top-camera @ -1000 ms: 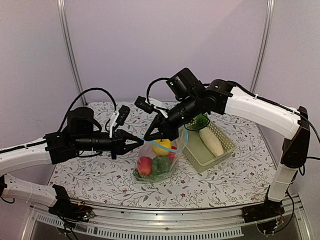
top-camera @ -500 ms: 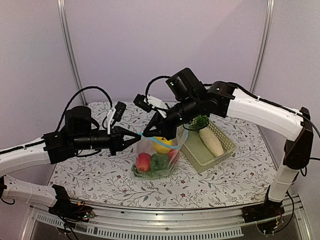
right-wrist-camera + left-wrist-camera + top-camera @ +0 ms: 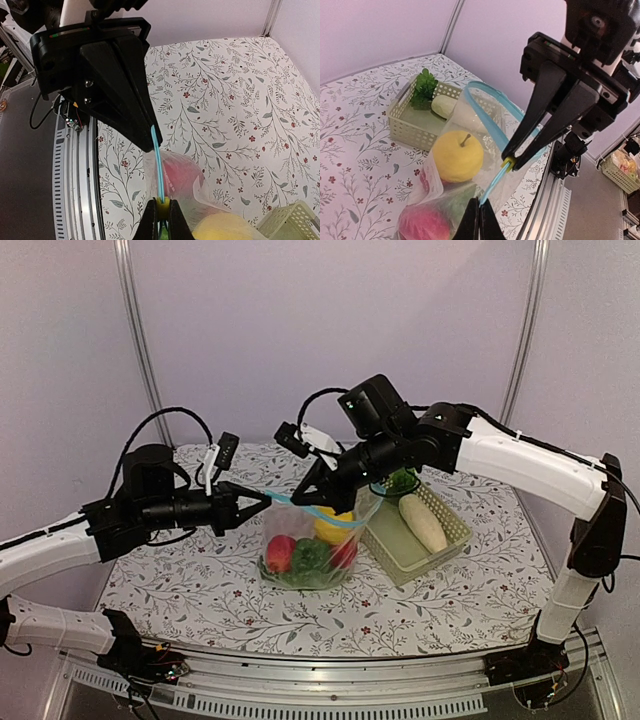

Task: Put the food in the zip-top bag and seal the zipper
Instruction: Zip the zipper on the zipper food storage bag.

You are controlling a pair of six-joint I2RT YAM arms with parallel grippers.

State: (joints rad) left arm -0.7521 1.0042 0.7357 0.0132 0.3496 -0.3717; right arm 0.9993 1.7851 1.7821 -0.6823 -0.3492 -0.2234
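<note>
"Where was the zip-top bag (image 3: 305,558)?"

"Upright on the table (image 3: 200,590), with a yellow apple (image 3: 332,530) inside. The left gripper (image 3: 268,498) and right gripper (image 3: 300,503) were both clamped on its zipper (image 3: 492,187). Behind, the radish (image 3: 422,522) lay in the basket (image 3: 455,532)."

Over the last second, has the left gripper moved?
Yes. In the top view the left gripper, shut on the zipper, has drawn up and leftward, away from the basket, which stays put.
</note>
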